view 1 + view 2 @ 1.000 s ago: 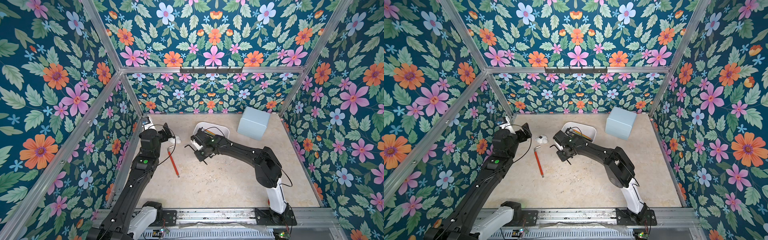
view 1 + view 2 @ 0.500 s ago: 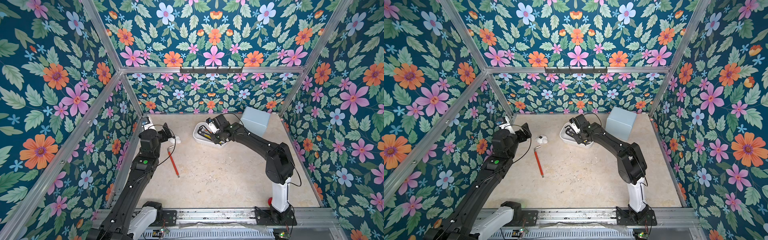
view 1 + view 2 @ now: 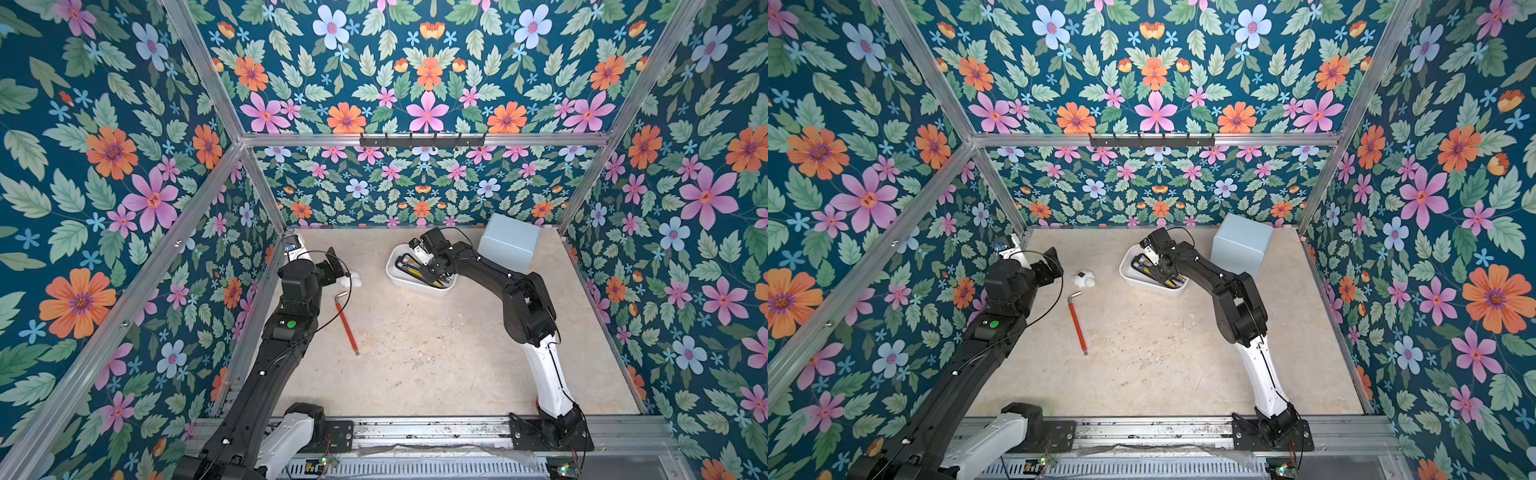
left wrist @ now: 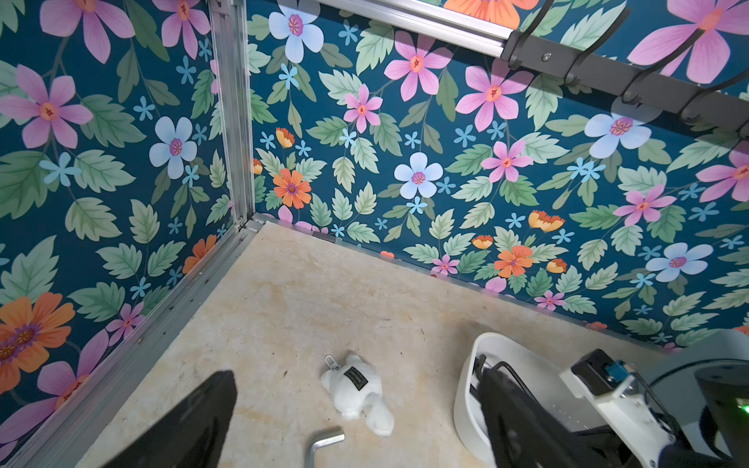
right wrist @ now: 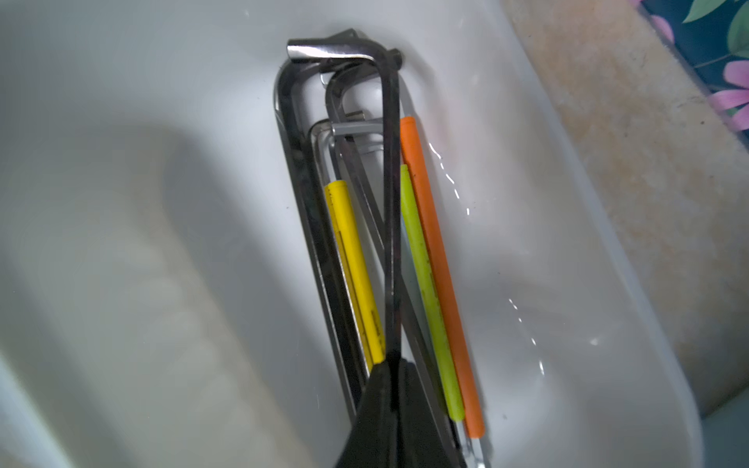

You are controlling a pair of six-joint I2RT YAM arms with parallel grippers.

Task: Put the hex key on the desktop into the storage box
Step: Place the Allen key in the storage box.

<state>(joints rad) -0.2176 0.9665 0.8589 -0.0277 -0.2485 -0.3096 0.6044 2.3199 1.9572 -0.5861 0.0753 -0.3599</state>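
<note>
Both arms are built of black, boxy links with a white lower link. The left arm (image 3: 286, 353) fills the lower left of both top views and the right arm (image 3: 523, 299) stands right of centre. A round green dot (image 3: 291, 323) marks the left arm, and a thin black cable (image 3: 350, 291) loops beside it. The right arm's white link (image 3: 546, 374) meets a black base plate (image 3: 528, 440) – silver screws show in it.

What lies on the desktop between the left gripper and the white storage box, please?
A small white plush toy, lying apart from the storage box; both top views and the left wrist view show it.
</note>
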